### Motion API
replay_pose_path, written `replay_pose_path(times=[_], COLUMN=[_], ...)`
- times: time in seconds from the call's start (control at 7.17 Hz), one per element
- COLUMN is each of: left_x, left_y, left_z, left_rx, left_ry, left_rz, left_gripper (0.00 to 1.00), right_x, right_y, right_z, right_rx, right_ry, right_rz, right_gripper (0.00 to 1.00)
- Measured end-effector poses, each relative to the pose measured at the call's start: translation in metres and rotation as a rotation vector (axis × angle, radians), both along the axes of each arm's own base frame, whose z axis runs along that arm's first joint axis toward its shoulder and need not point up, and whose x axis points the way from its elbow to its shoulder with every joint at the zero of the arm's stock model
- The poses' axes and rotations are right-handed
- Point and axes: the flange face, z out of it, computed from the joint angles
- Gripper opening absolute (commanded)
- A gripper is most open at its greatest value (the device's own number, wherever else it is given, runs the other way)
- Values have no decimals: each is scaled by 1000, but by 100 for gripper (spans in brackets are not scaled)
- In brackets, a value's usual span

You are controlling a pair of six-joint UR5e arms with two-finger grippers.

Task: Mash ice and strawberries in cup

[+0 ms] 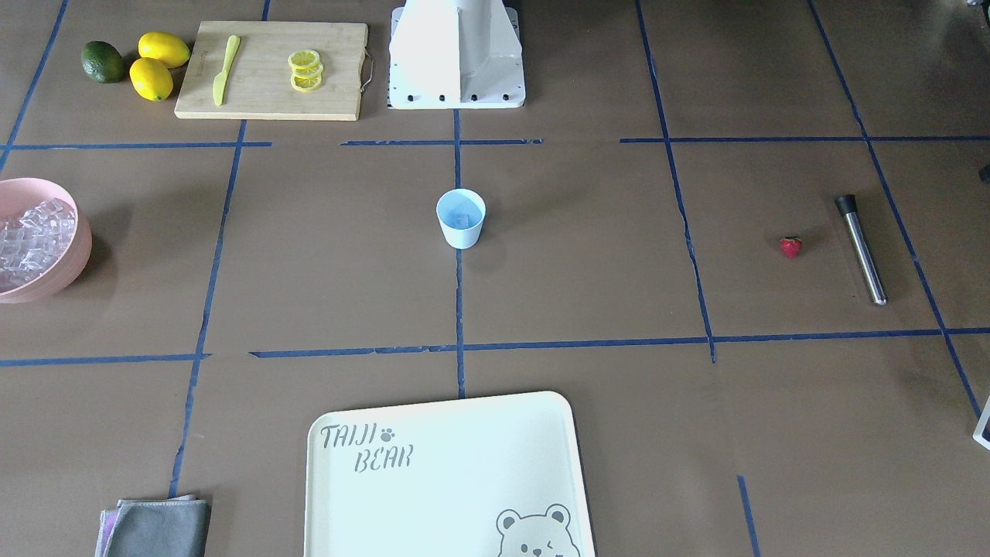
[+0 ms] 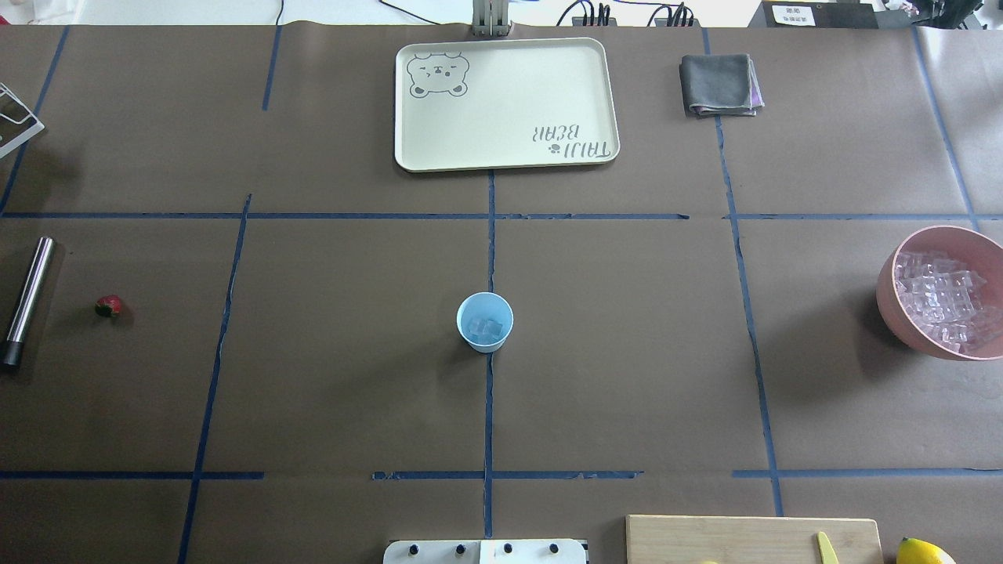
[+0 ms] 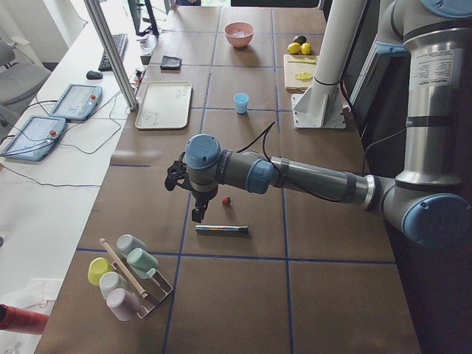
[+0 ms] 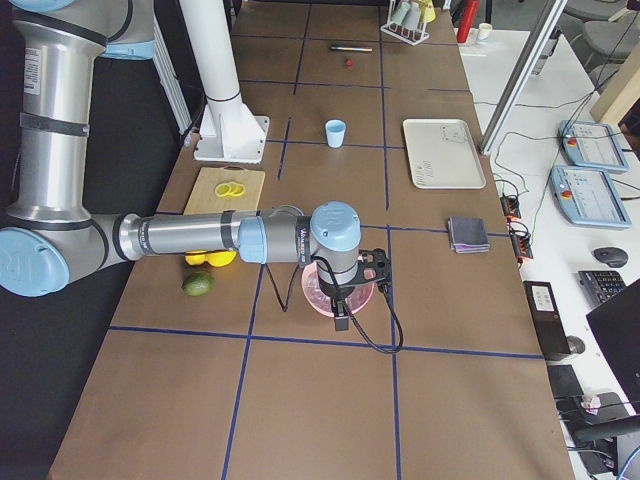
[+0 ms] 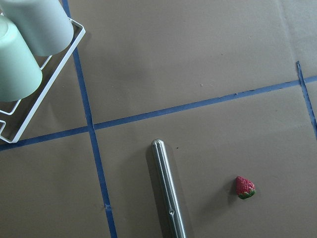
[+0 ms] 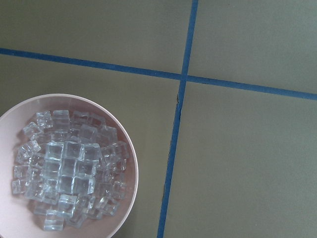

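The pale blue cup (image 2: 485, 321) stands upright at the table's middle with a few ice cubes (image 2: 486, 329) inside. The red strawberry (image 2: 108, 306) lies on the table at the far left, beside a steel muddler (image 2: 26, 301); both show in the left wrist view, the strawberry (image 5: 244, 188) right of the muddler (image 5: 168, 196). My left gripper (image 3: 193, 210) hangs above them, seen only in the exterior left view. My right gripper (image 4: 342, 318) hangs over the pink bowl (image 6: 130, 163) of ice (image 6: 69, 168). I cannot tell whether either is open or shut.
A cream bear tray (image 2: 505, 102) and a folded grey cloth (image 2: 719, 84) lie at the far side. A cutting board (image 1: 271, 70) holds lemon slices and a yellow knife, with lemons and an avocado beside it. A wire rack of cups (image 3: 129, 276) stands at the left end.
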Motion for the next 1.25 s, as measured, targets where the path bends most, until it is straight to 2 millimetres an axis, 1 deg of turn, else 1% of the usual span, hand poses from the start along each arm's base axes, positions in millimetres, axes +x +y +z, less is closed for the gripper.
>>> replay_pose_path(times=[0.14,0.28,0.42,0.56,0.7,0.98,1.25], left_x=[20,45,68,92,114,154,198], left_y=[-2,-2,0,3,5,6,14], left_z=[-7,-17,-21,-21,-16,6,21], left_rx=[-20,-28,-34,-53,-66,-72,-78], left_ry=[-35,-44,-42,-41,-35,-5,-7], left_rz=[-10,-5,11,27,36,14,-11], left_gripper=[100,100,100,100,100,100,100], right_x=[0,0,0,-1,-1,-1,-1], right_y=[0,0,0,1,1,1,1], right_z=[0,0,0,1,1,2,3], right_rx=[1,2,1,0,-2,-4,-4], right_ry=[-1,-4,-5,-6,-6,-6,-7], right_rz=[2,3,3,3,3,3,3], right_gripper=[99,99,99,99,99,99,99])
